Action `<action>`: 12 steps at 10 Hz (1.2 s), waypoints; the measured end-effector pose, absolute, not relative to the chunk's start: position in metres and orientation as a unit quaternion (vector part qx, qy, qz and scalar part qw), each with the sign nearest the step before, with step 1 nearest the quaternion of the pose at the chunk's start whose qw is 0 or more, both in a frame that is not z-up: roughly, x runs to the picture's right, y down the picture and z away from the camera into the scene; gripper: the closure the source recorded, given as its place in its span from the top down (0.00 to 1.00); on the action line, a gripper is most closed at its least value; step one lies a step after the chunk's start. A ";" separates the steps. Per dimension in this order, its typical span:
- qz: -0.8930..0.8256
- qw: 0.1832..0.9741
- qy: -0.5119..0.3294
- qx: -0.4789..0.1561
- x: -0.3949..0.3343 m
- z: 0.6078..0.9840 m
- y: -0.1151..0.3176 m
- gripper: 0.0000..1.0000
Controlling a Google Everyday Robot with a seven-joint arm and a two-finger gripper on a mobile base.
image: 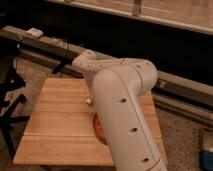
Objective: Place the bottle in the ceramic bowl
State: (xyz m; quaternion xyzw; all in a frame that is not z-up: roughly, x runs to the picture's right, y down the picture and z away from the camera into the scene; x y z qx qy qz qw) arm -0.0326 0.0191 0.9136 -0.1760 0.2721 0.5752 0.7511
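Half of the desk, the left half, shows to us as bare wood, from the near edge up to the far left corner; that is the open room we can see. The right half is covered by the white arm. Its thick link rises from the bottom of the view and bends at an elbow above the desk's far right part. A shorter link then reaches back leftward over the far edge.

The gripper lies out of sight behind the arm's own bulk, so we cannot tell whether it is spread or closed, or whether it holds anything.

Of the ceramic bowl we see only an orange-red sliver on the desk, touching the left outline of the thick link, which covers the rest. Above that sliver a small pale nub pokes out from the arm's left outline. We cannot tell whether it is the bottle or part of the gripper, and we find the bottle nowhere else.

A black stand is just beside the desk's left edge. Behind the desk a long dark rail runs diagonally across the view, with a small pale box near its left end. A blue thing sits at the lower right border.

The desk is light wood in long planks, on a speckled grey floor. Behind it is a dark wall.
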 end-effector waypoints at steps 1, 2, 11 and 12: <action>0.583 0.744 0.278 -0.173 -0.023 0.909 0.020 0.65; 0.589 0.737 0.283 -0.171 -0.019 0.907 0.023 0.65; 0.617 0.721 0.273 -0.159 -0.043 0.931 0.006 0.65; 0.613 0.724 0.275 -0.158 -0.048 0.937 0.005 0.65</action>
